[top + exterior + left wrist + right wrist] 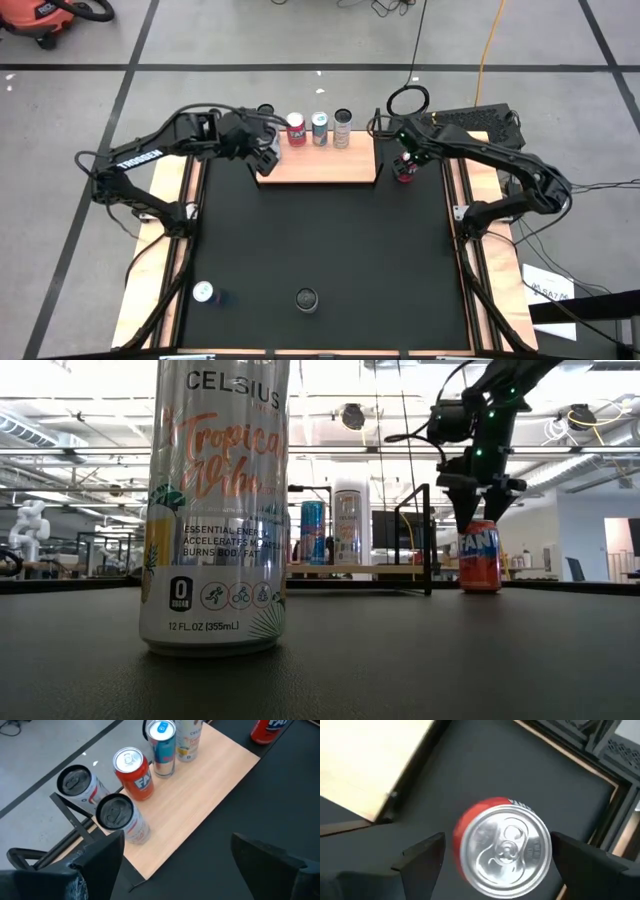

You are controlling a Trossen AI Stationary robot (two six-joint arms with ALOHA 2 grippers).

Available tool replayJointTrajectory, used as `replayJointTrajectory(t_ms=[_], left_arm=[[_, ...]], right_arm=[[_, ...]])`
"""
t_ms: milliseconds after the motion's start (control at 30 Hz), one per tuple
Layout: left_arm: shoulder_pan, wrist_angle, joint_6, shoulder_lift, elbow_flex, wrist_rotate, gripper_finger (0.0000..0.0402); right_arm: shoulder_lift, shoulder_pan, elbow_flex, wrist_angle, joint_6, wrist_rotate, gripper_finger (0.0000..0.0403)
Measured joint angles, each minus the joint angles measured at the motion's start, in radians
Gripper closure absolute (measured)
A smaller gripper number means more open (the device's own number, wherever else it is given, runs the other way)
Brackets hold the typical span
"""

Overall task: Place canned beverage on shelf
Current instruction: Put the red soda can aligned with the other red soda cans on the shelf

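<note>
Your right gripper [495,857] hangs wide open over the orange Fanta can [405,171], right of centre in the high view, just off the shelf [330,168]. Descend off-centre and a finger clips the rim, tipping it. Your left gripper [172,860], also wide, hovers near the shelved cans [132,775]; swing it carelessly and they topple.

cans line the back edge of the shelf [318,160]; one can [405,170] stands on the mat [320,240] just right of it, two more [305,298] near the front.
</note>
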State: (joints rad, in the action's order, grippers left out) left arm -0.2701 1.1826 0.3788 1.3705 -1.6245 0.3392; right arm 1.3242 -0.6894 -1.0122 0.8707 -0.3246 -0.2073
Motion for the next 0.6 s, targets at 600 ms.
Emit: replayJointTrajectory(t_ms=[600], left_arm=[[0.044,0.003,0.012,0.0,0.0,0.019,0.0042]], right_arm=[[-0.019,-0.01,-0.012,0.156,-0.054,0.03,0.0122]])
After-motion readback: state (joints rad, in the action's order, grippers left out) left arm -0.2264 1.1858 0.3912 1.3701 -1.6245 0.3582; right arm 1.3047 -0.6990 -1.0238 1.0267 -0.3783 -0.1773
